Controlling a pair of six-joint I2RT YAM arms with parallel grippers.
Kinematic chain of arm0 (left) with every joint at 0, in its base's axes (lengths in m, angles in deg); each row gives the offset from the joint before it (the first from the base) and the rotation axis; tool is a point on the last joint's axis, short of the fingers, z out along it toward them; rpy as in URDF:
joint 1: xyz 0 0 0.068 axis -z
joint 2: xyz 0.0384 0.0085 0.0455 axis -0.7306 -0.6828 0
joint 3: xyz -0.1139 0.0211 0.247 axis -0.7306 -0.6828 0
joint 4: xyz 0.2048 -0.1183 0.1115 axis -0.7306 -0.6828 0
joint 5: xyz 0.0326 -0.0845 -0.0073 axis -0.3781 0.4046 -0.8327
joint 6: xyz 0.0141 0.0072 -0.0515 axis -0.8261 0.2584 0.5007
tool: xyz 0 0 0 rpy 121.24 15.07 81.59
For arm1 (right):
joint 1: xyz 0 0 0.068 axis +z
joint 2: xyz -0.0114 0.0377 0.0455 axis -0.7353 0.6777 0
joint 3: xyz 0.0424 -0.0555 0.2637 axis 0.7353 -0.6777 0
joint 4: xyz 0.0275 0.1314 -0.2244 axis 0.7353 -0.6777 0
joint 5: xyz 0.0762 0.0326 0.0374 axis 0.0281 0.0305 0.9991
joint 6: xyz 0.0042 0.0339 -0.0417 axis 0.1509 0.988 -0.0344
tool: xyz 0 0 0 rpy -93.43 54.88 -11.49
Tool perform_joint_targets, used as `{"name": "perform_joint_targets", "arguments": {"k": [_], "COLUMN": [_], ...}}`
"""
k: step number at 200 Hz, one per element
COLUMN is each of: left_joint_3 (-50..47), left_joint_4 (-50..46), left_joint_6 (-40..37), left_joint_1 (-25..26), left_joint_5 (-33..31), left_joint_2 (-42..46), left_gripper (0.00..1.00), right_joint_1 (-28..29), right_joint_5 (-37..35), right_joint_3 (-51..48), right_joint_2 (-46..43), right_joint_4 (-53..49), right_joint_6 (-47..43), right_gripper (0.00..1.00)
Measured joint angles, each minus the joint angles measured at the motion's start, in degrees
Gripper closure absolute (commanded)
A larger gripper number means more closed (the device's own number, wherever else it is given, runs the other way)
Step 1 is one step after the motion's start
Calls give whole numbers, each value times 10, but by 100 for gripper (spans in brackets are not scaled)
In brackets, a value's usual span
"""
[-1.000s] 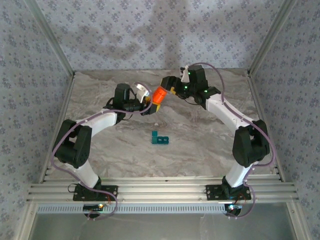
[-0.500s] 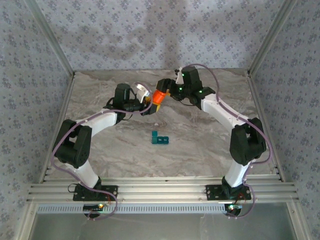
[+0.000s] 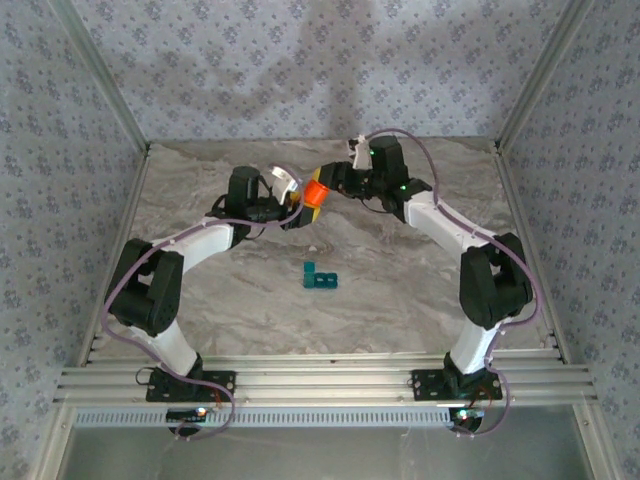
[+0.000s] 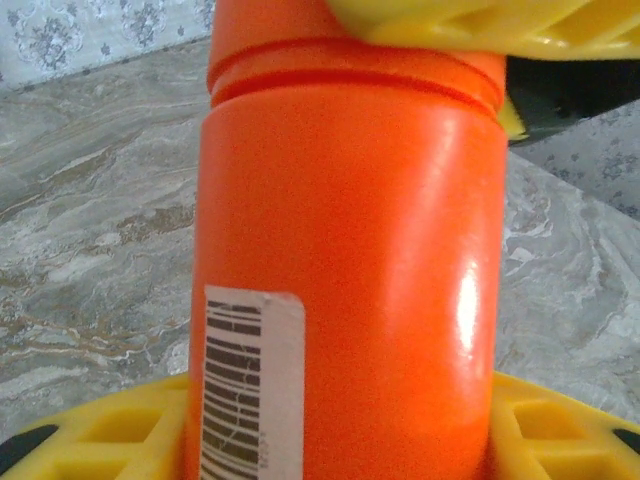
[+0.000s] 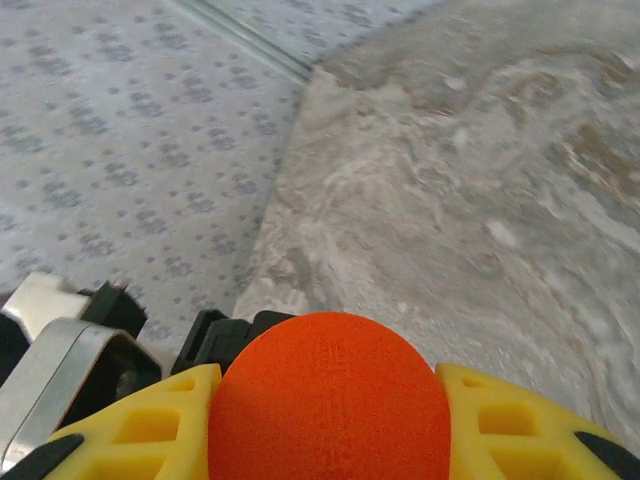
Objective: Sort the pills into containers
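Note:
An orange pill bottle [image 3: 316, 191] hangs above the far middle of the table, between both arms. My left gripper [image 3: 298, 207] is shut on its body; its yellow fingers [image 4: 110, 440] flank the barcode-labelled wall [image 4: 350, 250]. My right gripper [image 3: 331, 181] is shut on the bottle's cap [image 5: 330, 400], a yellow pad [image 5: 520, 425] pressing on each side. One right finger [image 4: 480, 25] lies across the cap in the left wrist view. The teal containers [image 3: 321, 277] sit on the marble table [image 3: 400, 300], apart from both grippers. The pills are hidden.
A shiny metal bracket [image 3: 283, 181] sticks up beside the left wrist and also appears as the bracket [image 5: 50, 375] in the right wrist view. Patterned walls [image 3: 300, 70] and slanted aluminium posts close in the table on three sides.
My right gripper moved left over the bottle's top and closed on the cap. The bottle still points toward the right arm. The left arm and the containers stayed put.

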Motion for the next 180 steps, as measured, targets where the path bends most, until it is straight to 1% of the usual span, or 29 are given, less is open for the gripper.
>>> {"name": "perform_joint_targets", "arguments": {"k": [10, 16, 34, 45, 51, 65, 85, 104, 141, 163, 180], "left_joint_3": [0, 0, 0, 0, 0, 0, 0, 0, 0, 1, 4], "left_joint_4": [13, 23, 52, 62, 63, 61, 51, 33, -2, -19, -32], "left_joint_6": [15, 26, 52, 60, 63, 61, 50, 33, 1, -15, -25], "left_joint_1": [-1, -1, -2, -2, -2, -2, -2, -2, -2, -2, -1], "left_joint_5": [13, 20, 36, 44, 48, 51, 46, 30, -4, -17, -25], "left_joint_2": [0, 0, 0, 0, 0, 1, 1, 1, 1, 1, 1], "left_gripper": [100, 100, 100, 100, 100, 100, 100, 100, 100, 100, 100], "right_joint_1": [-12, -18, -33, -37, -40, -50, -61, -64, -46, -34, -26], "right_joint_5": [42, 67, 125, 139, 143, 143, 123, 75, -26, -62, -76], "right_joint_3": [-17, -21, -21, -22, -25, -35, -47, -48, -47, -41, -31], "right_joint_2": [2, 5, 16, 18, 18, 13, 1, -17, -50, -52, -51], "right_joint_4": [49, 74, 128, 146, 158, 178, 175, 142, 62, 19, -9], "right_joint_6": [-12, -17, -30, -27, -23, -11, 10, 35, 86, 96, 101], "right_gripper": [61, 58, 39, 27, 23, 18, 17, 17, 17, 16, 16]}}
